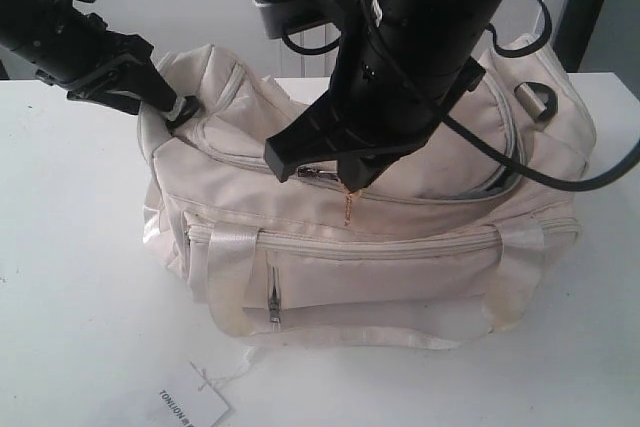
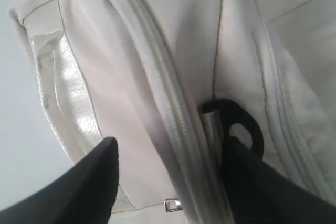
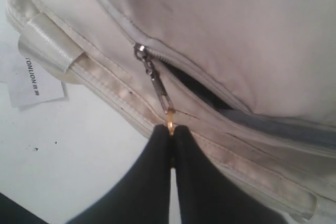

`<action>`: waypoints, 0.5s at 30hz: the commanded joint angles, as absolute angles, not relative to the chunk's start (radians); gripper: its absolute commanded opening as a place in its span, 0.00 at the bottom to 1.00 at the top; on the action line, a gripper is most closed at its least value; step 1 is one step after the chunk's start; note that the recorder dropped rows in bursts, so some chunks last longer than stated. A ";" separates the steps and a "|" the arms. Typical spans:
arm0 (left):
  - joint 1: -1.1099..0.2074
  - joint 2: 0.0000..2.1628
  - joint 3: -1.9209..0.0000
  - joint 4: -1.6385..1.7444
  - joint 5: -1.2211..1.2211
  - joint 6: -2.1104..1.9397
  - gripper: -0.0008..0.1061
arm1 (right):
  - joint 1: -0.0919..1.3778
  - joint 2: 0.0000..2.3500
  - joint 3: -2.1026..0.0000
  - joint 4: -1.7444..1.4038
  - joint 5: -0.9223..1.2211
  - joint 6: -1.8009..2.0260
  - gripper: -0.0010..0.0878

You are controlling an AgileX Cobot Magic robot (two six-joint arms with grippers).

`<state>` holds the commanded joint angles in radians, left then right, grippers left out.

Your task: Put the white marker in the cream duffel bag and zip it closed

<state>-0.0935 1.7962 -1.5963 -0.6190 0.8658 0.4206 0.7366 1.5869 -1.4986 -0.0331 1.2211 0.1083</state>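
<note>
The cream duffel bag (image 1: 380, 247) sits upright on the white table (image 1: 70, 247). My right gripper (image 1: 345, 185) points down at the middle of the bag's top. In the right wrist view this gripper (image 3: 171, 128) is shut on the gold keyring (image 3: 170, 123) that hangs from the top zipper's slider (image 3: 139, 51). Beyond the slider the zipper gapes, showing a dark slit (image 3: 202, 90). My left gripper (image 1: 180, 107) grips the bag's left end; its jaws (image 2: 173, 150) hold a fold with the zipper band (image 2: 168, 103), beside a black ring (image 2: 244, 124). The white marker is out of view.
A white paper tag (image 1: 195, 405) with black lettering lies on the table in front of the bag, tied to it by a thin string; it also shows in the right wrist view as the tag (image 3: 34, 82). A dark post (image 1: 585, 7) stands behind at the right.
</note>
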 joint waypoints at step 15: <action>-0.093 1.712 -1.596 -0.611 1.033 0.359 0.60 | 0.737 1.587 -1.499 -0.033 1.221 0.108 0.01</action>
<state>-0.0935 1.7116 -1.5963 -0.6108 1.0332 0.3586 0.7366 1.5869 -1.4986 -0.0331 1.2211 0.1083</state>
